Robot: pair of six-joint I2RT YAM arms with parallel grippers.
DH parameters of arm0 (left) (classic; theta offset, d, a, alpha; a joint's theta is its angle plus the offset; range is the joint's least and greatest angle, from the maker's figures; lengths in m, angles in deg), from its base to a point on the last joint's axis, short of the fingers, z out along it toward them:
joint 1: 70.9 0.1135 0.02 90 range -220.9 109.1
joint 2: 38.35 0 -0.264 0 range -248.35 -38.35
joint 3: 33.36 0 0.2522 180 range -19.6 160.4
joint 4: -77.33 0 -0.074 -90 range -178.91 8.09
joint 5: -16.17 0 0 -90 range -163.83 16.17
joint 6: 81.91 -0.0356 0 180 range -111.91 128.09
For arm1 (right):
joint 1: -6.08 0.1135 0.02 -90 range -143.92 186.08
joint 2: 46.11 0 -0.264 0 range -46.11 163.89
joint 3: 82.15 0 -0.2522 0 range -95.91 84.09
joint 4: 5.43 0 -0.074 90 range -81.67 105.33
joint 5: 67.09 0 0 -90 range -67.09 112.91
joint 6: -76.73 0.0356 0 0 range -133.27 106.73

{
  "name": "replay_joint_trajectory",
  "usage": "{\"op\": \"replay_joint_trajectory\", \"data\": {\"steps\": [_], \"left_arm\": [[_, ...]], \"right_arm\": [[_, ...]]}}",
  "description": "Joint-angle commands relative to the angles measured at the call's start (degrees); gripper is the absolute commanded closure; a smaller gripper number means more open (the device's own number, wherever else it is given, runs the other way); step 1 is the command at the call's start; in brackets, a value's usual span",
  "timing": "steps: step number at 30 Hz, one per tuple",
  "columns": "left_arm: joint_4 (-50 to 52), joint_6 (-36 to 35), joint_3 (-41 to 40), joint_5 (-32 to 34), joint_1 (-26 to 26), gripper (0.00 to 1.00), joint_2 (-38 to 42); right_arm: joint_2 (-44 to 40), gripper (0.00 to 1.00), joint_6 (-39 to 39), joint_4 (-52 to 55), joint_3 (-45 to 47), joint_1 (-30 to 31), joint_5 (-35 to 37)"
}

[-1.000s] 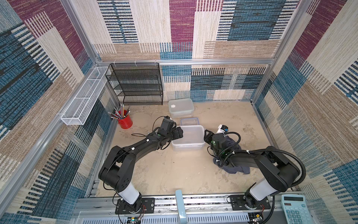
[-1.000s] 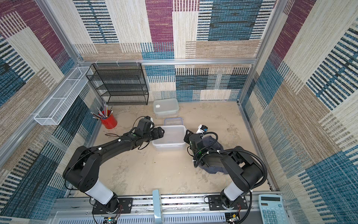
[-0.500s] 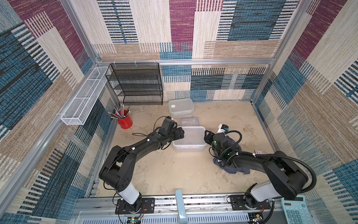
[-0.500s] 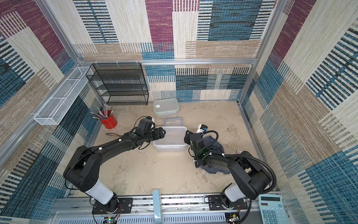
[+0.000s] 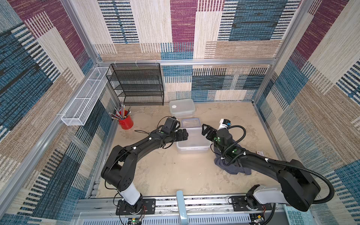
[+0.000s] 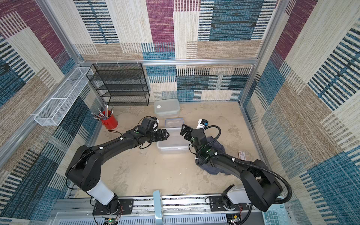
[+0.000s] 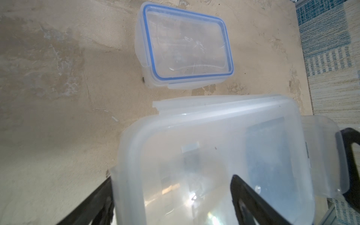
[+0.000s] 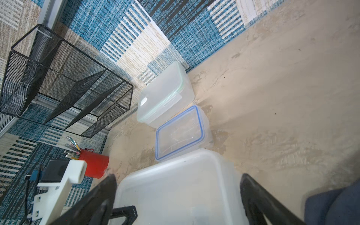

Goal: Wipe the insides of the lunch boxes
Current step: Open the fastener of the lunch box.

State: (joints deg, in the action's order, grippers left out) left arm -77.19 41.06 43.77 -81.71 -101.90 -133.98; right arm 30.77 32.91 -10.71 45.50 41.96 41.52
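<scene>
Sandy tabletop (image 5: 165, 175): my left pincer (image 5: 186, 134) and right pincer (image 5: 203, 130) are hovering wide open, empty, flanking the large lunch box (image 5: 193, 143); I'm judging its lid (image 8: 175, 185) still on, next needing lifting off.

Both top views look steeply down from high up, covering the whole table (image 5: 175, 171). The wrist views sit close and low — both catch the large box (image 7: 214, 155) and small box (image 8: 179, 132).
</scene>
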Motion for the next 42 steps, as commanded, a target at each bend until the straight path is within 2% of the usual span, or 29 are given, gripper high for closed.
{"op": "replay_joint_trajectory", "data": {"steps": [1, 8, 9, 10, 13, 15, 18, 23, 25, 33, 42], "left_arm": [[6.1, -3.9, 1.1, 0.8, 0.1, 0.08, -0.6], [7.9, -5.8, 4.4, 2.5, 0.7, 0.06, 0.5], [7.9, -5.9, 4.7, 2.5, 0.9, 0.06, 1.1], [7.9, -5.8, 5.0, 2.5, 1.0, 0.06, 1.7], [6.9, -4.3, 4.9, 2.0, 1.5, 0.06, 4.5], [4.5, -1.5, 3.1, 1.3, 1.7, 0.06, 7.2], [-1.8, 6.6, -3.2, 0.0, 1.8, 0.07, 12.2], [-18.8, 24.7, -18.8, -0.5, 1.8, 0.09, 19.5], [-24.6, 29.5, -23.2, -0.2, 1.8, 0.09, 20.5], [-36.8, 40.8, -29.9, -0.2, 1.5, 0.06, 18.1], [-49.8, 48.3, -32.8, -0.2, 0.2, 0.06, 13.3]], "right_arm": [[-1.3, 0.01, -1.9, 6.5, -1.9, -0.1, 1.1], [-4.9, 0.01, -7.4, 13.1, -4.6, -0.6, 0.6], [-5.0, 0.03, -9.1, 13.8, -5.5, -0.6, -0.5], [-4.8, 0.11, -10.6, 14.4, -6.2, -0.7, -1.9], [-2.6, 0.47, -14.4, 16.4, -9.8, -0.7, -7.4], [-0.3, 0.75, -16.8, 17.8, -12.3, -0.8, -11.8], [4.3, 1.00, -19.7, 19.9, -15.5, -0.7, -16.6], [10.2, 1.00, -23.1, 20.1, -17.1, -0.7, -19.6], [11.8, 1.00, -23.7, 19.3, -16.8, -0.7, -19.8], [14.9, 1.00, -21.9, 15.2, -13.4, -0.7, -19.8], [16.7, 1.00, -18.0, 10.9, -9.6, -0.7, -20.2]]}}
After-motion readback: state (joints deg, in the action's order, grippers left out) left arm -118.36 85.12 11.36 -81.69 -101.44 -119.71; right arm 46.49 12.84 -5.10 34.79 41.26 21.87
